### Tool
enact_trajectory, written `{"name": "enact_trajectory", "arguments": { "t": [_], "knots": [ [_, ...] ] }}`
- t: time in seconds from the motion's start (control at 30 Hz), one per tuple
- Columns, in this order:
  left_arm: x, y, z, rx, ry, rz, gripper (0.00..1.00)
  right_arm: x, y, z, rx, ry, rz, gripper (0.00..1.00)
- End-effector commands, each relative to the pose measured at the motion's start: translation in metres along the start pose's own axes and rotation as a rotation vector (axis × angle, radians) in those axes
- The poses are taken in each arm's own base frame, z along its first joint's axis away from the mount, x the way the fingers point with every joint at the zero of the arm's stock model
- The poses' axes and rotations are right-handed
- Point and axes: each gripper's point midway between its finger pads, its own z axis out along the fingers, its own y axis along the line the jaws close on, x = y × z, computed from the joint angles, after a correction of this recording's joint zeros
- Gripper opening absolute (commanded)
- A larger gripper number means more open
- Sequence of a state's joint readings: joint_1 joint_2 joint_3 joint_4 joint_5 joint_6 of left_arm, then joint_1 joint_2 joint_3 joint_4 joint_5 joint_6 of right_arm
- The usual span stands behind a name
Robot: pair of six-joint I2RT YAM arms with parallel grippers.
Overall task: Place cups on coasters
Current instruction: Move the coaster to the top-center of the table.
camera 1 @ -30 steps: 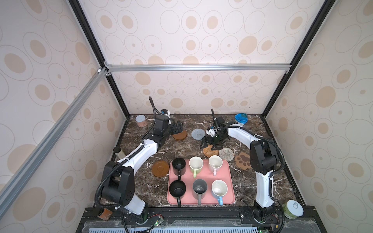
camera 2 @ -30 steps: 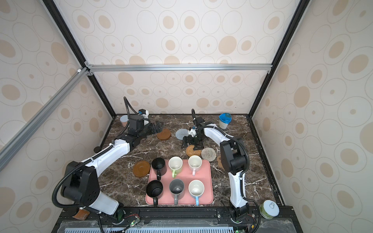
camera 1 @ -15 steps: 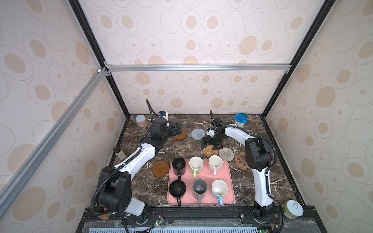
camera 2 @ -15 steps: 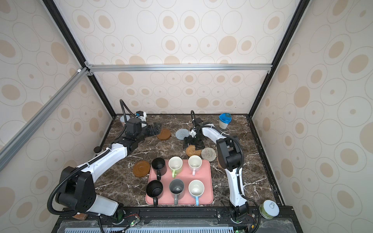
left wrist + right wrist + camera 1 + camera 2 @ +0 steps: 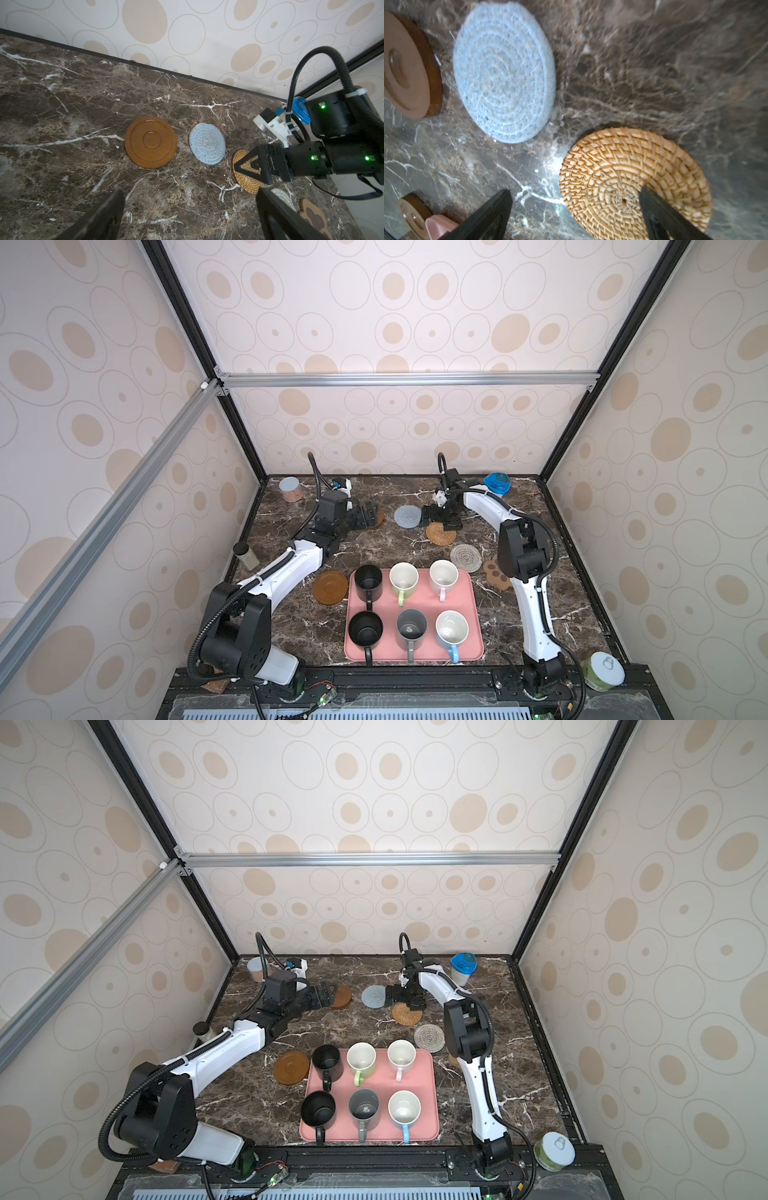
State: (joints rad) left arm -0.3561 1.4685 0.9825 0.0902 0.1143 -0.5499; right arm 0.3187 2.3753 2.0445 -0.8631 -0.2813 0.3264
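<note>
Six cups stand on the pink tray in both top views: black (image 5: pixel 368 578), pale green (image 5: pixel 403 576) and pale pink (image 5: pixel 443 573) behind, black (image 5: pixel 365 628), grey (image 5: pixel 411 628) and light blue (image 5: pixel 451 628) in front. All coasters are bare: two brown discs (image 5: pixel 330 588) (image 5: pixel 151 142), blue-grey crochet (image 5: pixel 504 72), orange rattan (image 5: pixel 635 180), whitish woven (image 5: pixel 466 558), brown paw (image 5: pixel 496 572). My left gripper (image 5: pixel 190 199) is open over bare marble beside the far brown disc. My right gripper (image 5: pixel 574 199) is open, one finger over the rattan coaster.
The pink tray (image 5: pixel 473 593) sits at the front middle. A white tub with blue lid (image 5: pixel 497 484) and a pinkish can (image 5: pixel 289 488) stand at the back wall. A small black-capped bottle (image 5: pixel 246 555) is by the left wall, a green tin (image 5: pixel 602 671) at the front right.
Both arms have shifted slightly; the right elbow has drawn inward. Each gripper stays open near the same coasters. The rattan coaster has shifted slightly toward the back; no cup or other coaster has moved.
</note>
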Motion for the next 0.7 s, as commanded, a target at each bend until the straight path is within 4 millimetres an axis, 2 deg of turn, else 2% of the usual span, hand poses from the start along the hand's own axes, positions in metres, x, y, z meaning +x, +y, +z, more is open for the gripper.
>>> {"name": "enact_trajectory", "arguments": {
  "t": [0.0,0.27,0.3,0.33,0.67],
  "knots": [
    [-0.003,-0.007,-0.009,0.022,-0.019,-0.024,1.0,-0.002,-0.021,0.008,0.057,0.027,0.046,1.0],
    [0.001,-0.009,-0.011,0.031,-0.014,-0.037,1.0,-0.021,-0.025,0.006,0.068,0.002,0.043,1.0],
    [0.002,-0.009,-0.011,0.03,-0.01,-0.038,1.0,-0.027,-0.037,0.002,0.066,-0.008,0.068,1.0],
    [0.002,-0.01,-0.011,0.031,-0.01,-0.039,1.0,-0.029,-0.039,0.002,0.062,-0.011,0.076,1.0],
    [0.008,-0.016,-0.008,0.049,0.01,-0.044,1.0,-0.036,-0.03,0.008,-0.009,-0.023,0.09,1.0]
  ]
}}
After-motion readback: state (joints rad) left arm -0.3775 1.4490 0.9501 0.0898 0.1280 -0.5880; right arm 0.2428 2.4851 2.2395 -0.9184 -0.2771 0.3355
